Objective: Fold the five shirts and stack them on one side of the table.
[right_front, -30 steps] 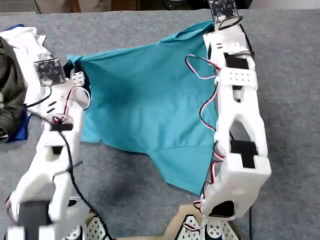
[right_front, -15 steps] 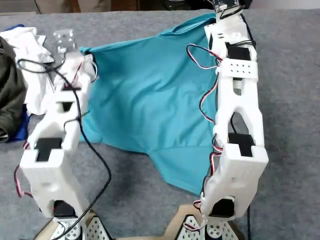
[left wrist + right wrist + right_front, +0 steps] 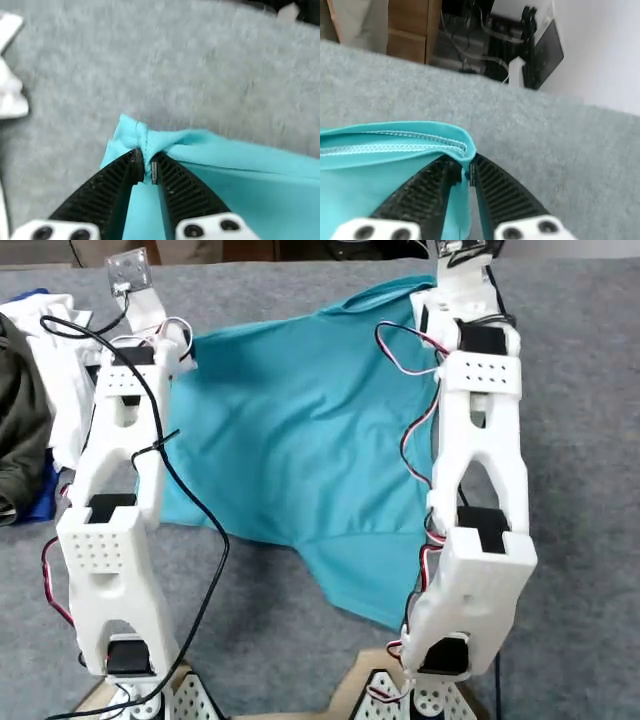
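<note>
Stretched farther across the grey table [image 3: 580, 440] than a second ago, my left arm [image 3: 115, 490] has pulled the teal shirt [image 3: 300, 440] flatter; it lies spread mid-table. A heap of other shirts [image 3: 30, 390] sits at the table's left edge. My left gripper [image 3: 147, 170] pinches one far corner, my right gripper [image 3: 466, 175] the other.
</note>
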`<move>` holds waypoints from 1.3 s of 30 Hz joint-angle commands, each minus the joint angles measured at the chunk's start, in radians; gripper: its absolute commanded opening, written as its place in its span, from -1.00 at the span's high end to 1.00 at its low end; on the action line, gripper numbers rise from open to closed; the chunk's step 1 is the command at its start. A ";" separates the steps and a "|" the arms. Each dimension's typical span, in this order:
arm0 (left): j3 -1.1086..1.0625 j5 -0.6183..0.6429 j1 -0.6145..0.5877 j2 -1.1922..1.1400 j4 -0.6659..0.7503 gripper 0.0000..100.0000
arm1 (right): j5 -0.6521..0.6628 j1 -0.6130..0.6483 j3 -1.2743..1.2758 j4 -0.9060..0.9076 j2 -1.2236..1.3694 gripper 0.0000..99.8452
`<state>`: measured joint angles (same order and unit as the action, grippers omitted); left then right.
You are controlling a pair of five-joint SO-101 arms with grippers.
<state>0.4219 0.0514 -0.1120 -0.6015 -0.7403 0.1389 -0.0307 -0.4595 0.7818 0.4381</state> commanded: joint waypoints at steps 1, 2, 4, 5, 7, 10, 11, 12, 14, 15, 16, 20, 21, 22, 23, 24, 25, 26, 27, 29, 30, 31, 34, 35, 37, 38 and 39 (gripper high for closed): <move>0.064 0.006 -0.015 0.022 -0.120 0.96 | -0.009 -0.018 -0.105 0.160 -0.010 0.99; 0.064 0.006 -0.015 0.022 -0.163 0.96 | -0.009 -0.018 -0.124 0.215 -0.010 0.99; 0.064 -0.002 -0.015 0.022 -0.259 0.96 | -0.003 -0.018 -0.160 0.330 -0.010 0.99; 0.064 -0.021 -0.015 0.022 -0.307 0.96 | -0.002 -0.018 -0.179 0.388 -0.010 0.99; 0.064 -0.071 -0.014 0.022 -0.391 0.96 | -0.002 -0.015 -0.220 0.500 -0.010 0.99; 0.057 -0.104 -0.014 0.022 -0.477 0.96 | 0.000 -0.010 -0.278 0.664 -0.010 0.99; 0.055 -0.106 -0.014 0.022 -0.496 0.96 | 0.000 -0.010 -0.297 0.710 -0.010 0.99; 0.055 -0.106 -0.014 0.022 -0.514 0.96 | 0.000 -0.007 -0.312 0.753 -0.010 0.99; 0.055 -0.106 -0.014 0.022 -0.548 0.96 | 0.008 -0.007 -0.338 0.830 -0.010 0.99; 0.055 -0.106 -0.014 0.022 -0.565 0.96 | 0.028 -0.008 -0.346 0.861 -0.010 0.99; 0.055 -0.107 -0.014 0.022 -0.583 0.96 | 0.044 -0.007 -0.352 0.888 -0.010 0.99; 0.055 -0.117 -0.014 0.022 -0.652 0.96 | 0.069 0.002 -0.366 0.996 -0.010 0.99; 0.054 -0.137 -0.014 0.022 -0.671 0.96 | 0.075 0.002 -0.361 1.003 -0.012 0.99; 0.054 -0.161 -0.014 0.022 -0.689 0.96 | 0.077 0.002 -0.354 1.003 -0.018 0.99; 0.054 -0.183 -0.014 0.022 -0.704 0.96 | 0.077 -0.001 -0.335 1.003 -0.031 0.99; 0.054 -0.196 -0.014 0.022 -0.717 0.96 | 0.077 -0.001 -0.308 1.003 -0.050 0.99; 0.054 -0.209 -0.014 0.022 -0.727 0.96 | 0.077 0.001 -0.274 1.003 -0.071 0.99; 0.054 -0.221 -0.014 0.021 -0.738 0.96 | 0.078 0.001 -0.237 1.002 -0.097 0.99; 0.054 -0.232 -0.018 0.021 -0.753 0.96 | 0.078 0.002 -0.194 0.999 -0.127 0.99; 0.054 -0.258 -0.028 0.021 -0.775 0.96 | 0.078 0.002 -0.108 0.994 -0.183 0.99; 0.054 -0.272 -0.031 0.021 -0.786 0.96 | 0.078 0.002 -0.062 0.987 -0.211 0.99; 0.054 -0.284 -0.040 0.021 -0.795 0.96 | 0.078 0.002 -0.012 0.974 -0.239 0.99; 0.052 -0.327 -0.061 0.016 -0.821 0.96 | 0.094 0.001 0.156 0.916 -0.328 0.99; 0.052 -0.342 -0.069 0.015 -0.830 0.96 | 0.098 0.002 0.214 0.895 -0.360 0.99; 0.035 -0.374 -0.080 0.018 -0.839 0.96 | 0.098 0.002 0.335 0.841 -0.423 0.99; 0.021 -0.393 -0.083 0.021 -0.839 0.96 | 0.098 0.002 0.395 0.819 -0.458 0.99; 0.006 -0.410 -0.083 0.022 -0.839 0.96 | 0.098 0.002 0.452 0.798 -0.490 0.99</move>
<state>0.4312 -0.3168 -0.1765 -0.6015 -1.5673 0.2263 -0.0322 -0.1481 1.6441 0.0806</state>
